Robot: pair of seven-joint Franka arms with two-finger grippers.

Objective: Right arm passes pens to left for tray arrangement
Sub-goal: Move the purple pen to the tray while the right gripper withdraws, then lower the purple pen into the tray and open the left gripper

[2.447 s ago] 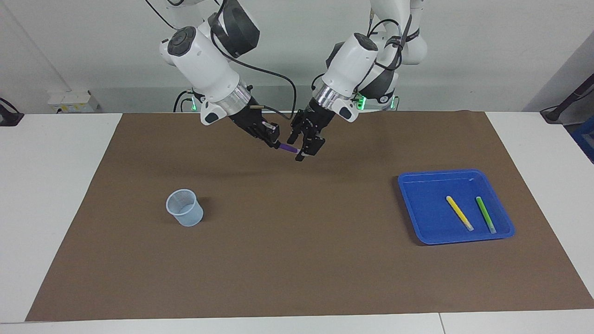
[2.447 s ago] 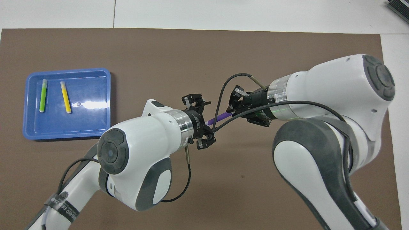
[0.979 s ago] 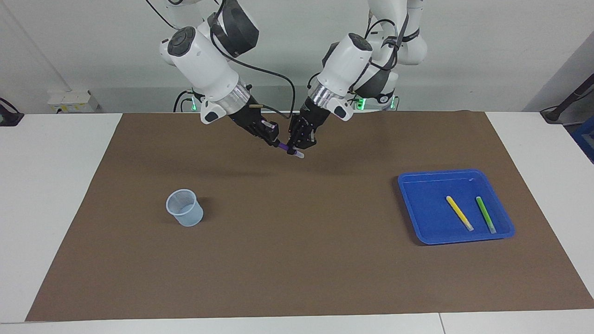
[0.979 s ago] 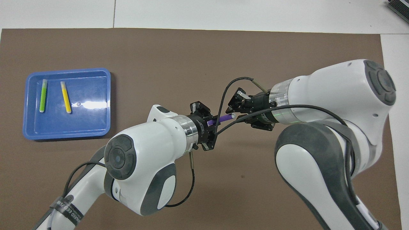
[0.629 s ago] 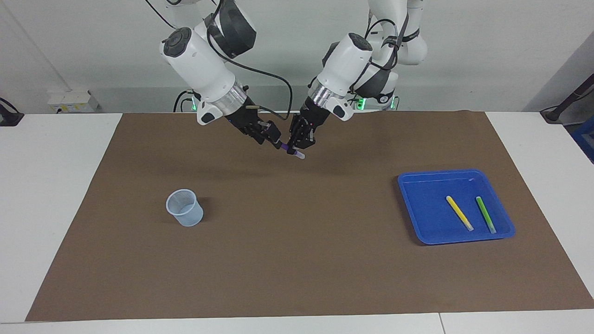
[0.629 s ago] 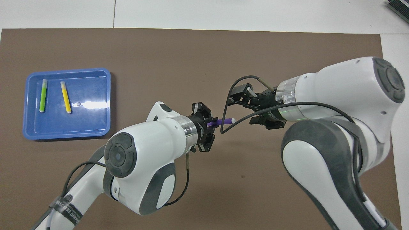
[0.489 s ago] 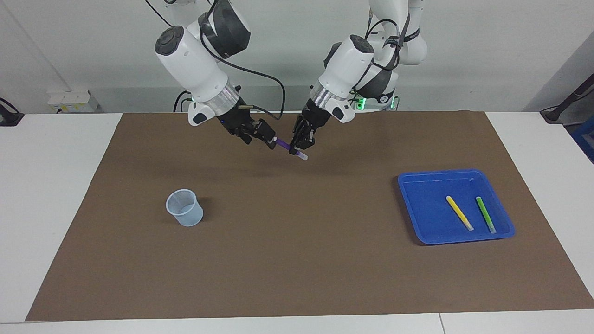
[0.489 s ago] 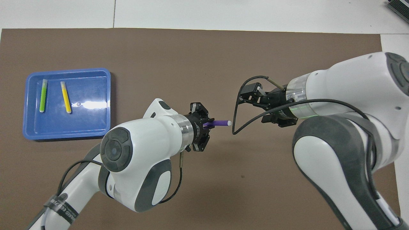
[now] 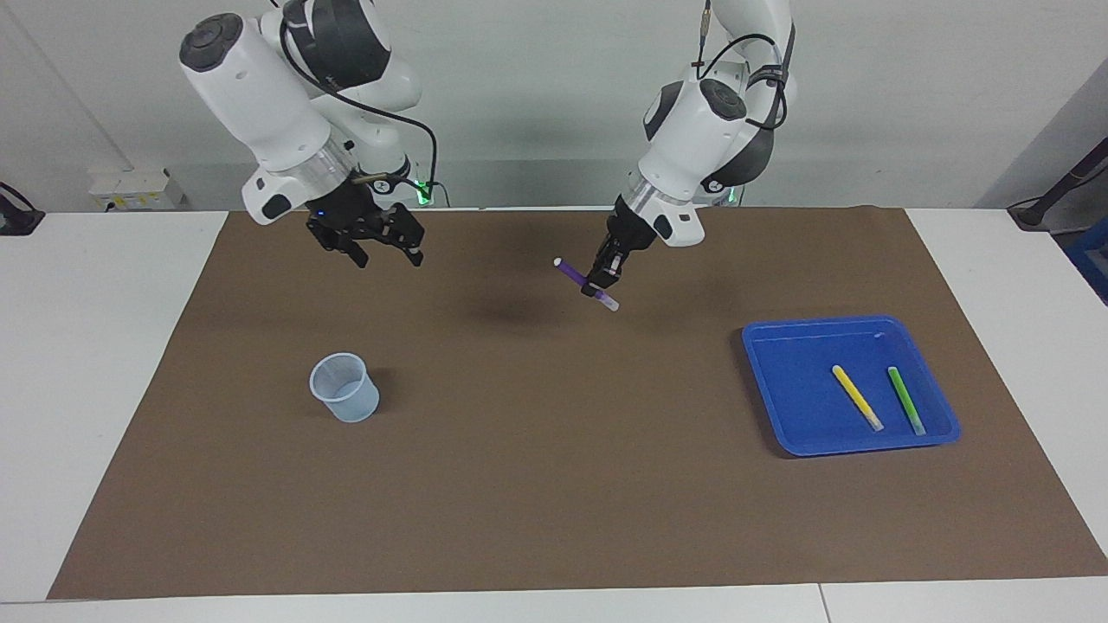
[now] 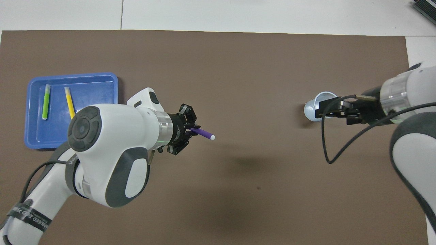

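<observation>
Two pens, yellow [image 9: 857,397] and green [image 9: 905,401], lie side by side, apart, in the tray [image 9: 779,372] near the left arm's end of the brown mat [image 9: 554,484], crowding the tray's outer edge; its inner half is bare. The left gripper [image 9: 603,279], fingers clamped on the purple pen [image 9: 573,271], hangs over open mat mid-worktop. The right gripper [image 9: 370,243], fingers wide and holding nothing, hangs over the mat above the cup [image 9: 344,388], well apart from the left.
</observation>
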